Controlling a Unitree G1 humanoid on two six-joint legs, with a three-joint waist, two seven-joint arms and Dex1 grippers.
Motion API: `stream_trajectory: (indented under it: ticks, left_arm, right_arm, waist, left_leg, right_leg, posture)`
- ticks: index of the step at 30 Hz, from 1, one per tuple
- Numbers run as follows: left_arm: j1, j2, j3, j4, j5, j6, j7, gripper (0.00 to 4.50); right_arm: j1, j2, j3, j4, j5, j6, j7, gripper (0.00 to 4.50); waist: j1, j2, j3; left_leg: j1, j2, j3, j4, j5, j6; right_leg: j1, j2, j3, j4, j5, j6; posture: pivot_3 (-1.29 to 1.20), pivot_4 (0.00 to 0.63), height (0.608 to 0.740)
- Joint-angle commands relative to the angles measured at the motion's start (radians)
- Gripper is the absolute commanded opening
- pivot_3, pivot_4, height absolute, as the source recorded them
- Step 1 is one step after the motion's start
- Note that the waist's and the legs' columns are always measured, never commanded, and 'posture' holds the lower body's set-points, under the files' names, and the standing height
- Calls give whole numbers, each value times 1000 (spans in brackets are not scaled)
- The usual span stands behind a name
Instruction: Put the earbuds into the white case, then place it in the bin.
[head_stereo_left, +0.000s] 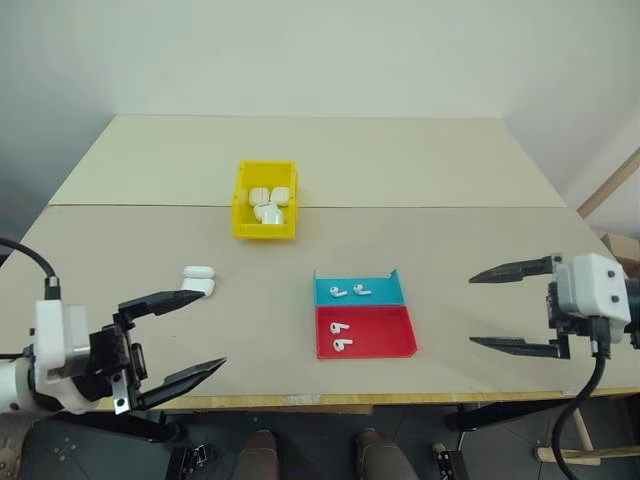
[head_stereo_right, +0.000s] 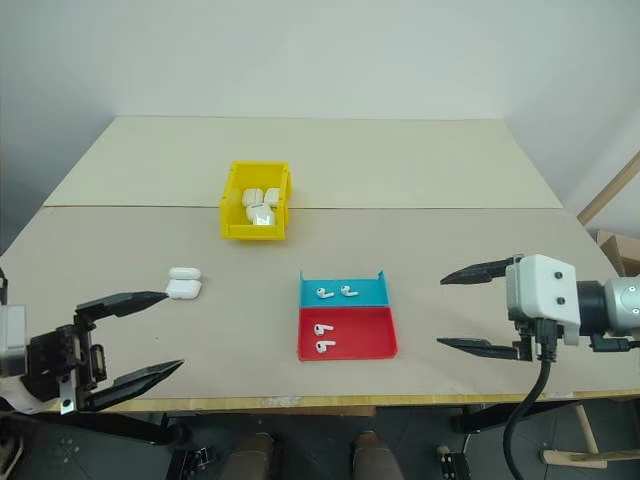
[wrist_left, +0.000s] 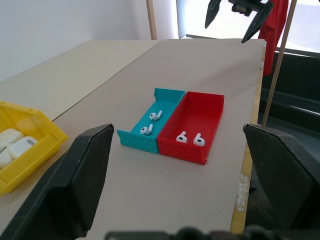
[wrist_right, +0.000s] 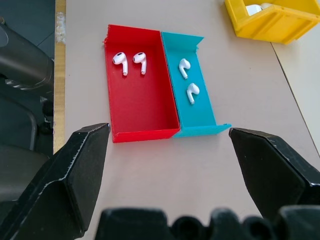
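The left gripper (head_stereo_left: 185, 335) hangs over the near left corner of the table (head_stereo_left: 450, 170) with its two black fingers spread wide and nothing between them. Its upper fingertip ends just beside the white case (head_stereo_left: 199, 278), which lies on the tabletop with its lid open, a little farther in than the gripper; whether the fingertip touches the case cannot be told.

The right gripper (head_stereo_left: 496, 309) hovers above the near right part of the table, its fingers likewise parted wide and empty, pointing toward the middle. Well apart from it, toward the centre, sit two shallow trays side by side and touching: the red tray (head_stereo_left: 383, 345) nearer the table's front edge and the blue tray (head_stereo_left: 385, 292) just behind it. Two earbuds (head_stereo_left: 350, 292) lie in the blue tray, and two more earbuds (head_stereo_left: 341, 336) lie in the red tray, all resting on their sides with stems showing. The trays lie between the two grippers, somewhat closer to the right one.

Farther back, beyond the white case and left of the trays, stands the yellow bin (head_stereo_left: 243, 205), well apart from both grippers. Several closed white cases (head_stereo_left: 268, 201) are already lying inside it.
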Motion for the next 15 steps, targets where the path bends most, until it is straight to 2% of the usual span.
stream_trajectory:
  ticks: [1, 12, 15]
  left_arm:
    - [1, 14, 12, -2, -2, -5, -7, 4500]
    - [6, 13, -1, -28, 10, 23, 72, 4500]
    - [11, 11, 0, -61, 2, 62, 137, 4500]
  right_arm:
    - [-8, -10, -8, -6, 3, -25, -3, 4426]
    - [-15, -22, 0, -11, 3, -4, -8, 4426]
    - [-27, -28, 11, -11, 5, 4, -11, 4426]
  waist:
    - [0, 0, 0]
    - [0, 0, 0]
    - [-1, 0, 0]
  left_leg:
    - [0, 0, 0, 0, 0, 0]
    - [0, 0, 0, 0, 0, 0]
    - [0, 0, 0, 0, 0, 0]
  right_leg:
    - [0, 0, 0, 0, 0, 0]
    - [0, 0, 0, 0, 0, 0]
    - [0, 0, 0, 0, 0, 0]
  posture:
    - [0, 150, 740]
    - [0, 150, 740]
    - [0, 150, 740]
